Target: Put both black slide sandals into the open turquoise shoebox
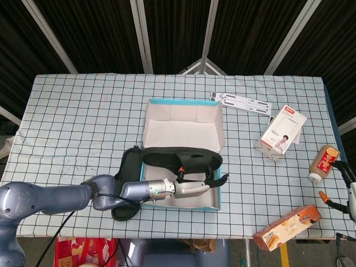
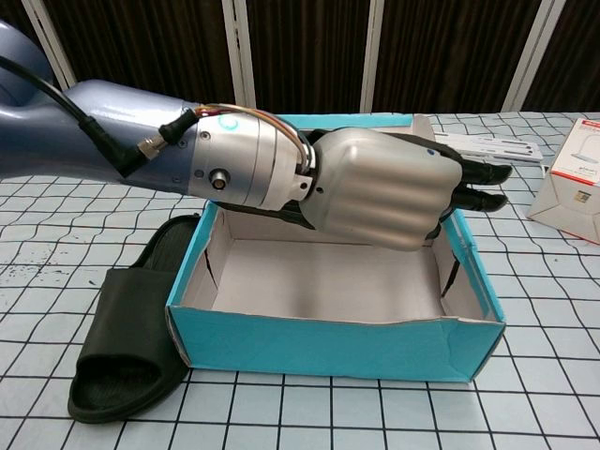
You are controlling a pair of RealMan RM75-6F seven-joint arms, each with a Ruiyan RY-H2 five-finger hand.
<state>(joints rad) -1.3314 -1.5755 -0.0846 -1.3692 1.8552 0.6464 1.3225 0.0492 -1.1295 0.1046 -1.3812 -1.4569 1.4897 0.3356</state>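
Note:
The open turquoise shoebox (image 1: 218, 189) (image 2: 337, 345) stands mid-table with its lid folded back flat behind it. My left hand (image 1: 192, 187) (image 2: 384, 187) grips one black slide sandal (image 1: 181, 158) and holds it level just above the box's opening, toe toward the right wall. In the chest view the hand hides most of that sandal. The second black sandal (image 1: 125, 167) (image 2: 127, 323) lies flat on the table against the box's left side, partly under my left forearm. My right hand (image 1: 350, 186) shows only partly at the right edge, and its fingers are unclear.
A white product box (image 1: 283, 132), a brown bottle (image 1: 324, 161) and an orange carton (image 1: 288, 227) lie to the right of the shoebox. White paper strips (image 1: 242, 102) lie behind it. The checkered tablecloth (image 1: 83, 122) covers the table.

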